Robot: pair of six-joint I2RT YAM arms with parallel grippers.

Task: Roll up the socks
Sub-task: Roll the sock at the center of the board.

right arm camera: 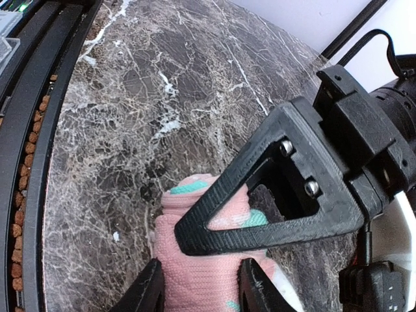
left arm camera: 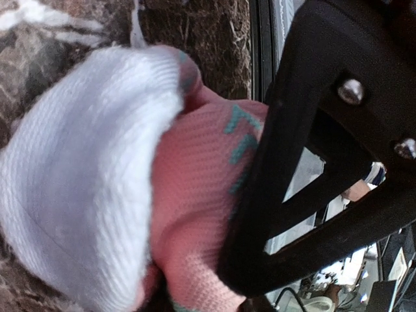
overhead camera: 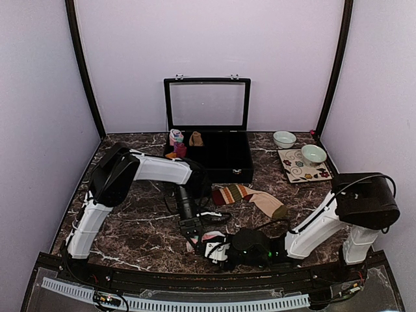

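I'm seeing left gripper (overhead camera: 195,234) pinching the pink sock (left arm camera: 195,214) at the table (overhead camera: 140,227) near edge. Right gripper (right arm camera: 201,287) straddling it, grip unclear. Risk: roll springing loose if either finger's slipping.

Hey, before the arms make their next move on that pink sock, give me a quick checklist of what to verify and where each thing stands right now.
1. Left gripper clamped on the pink sock: ok.
2. Right gripper straddling the same sock, one finger on each side: ok.
3. Right grip firm: cannot tell.
4. Roll tight and finished: cannot tell; the sock looks bunched.
5. Sock fully on the table, though near its front edge: ok.
6. Striped sock lying unrolled, apart from both grippers: ok.
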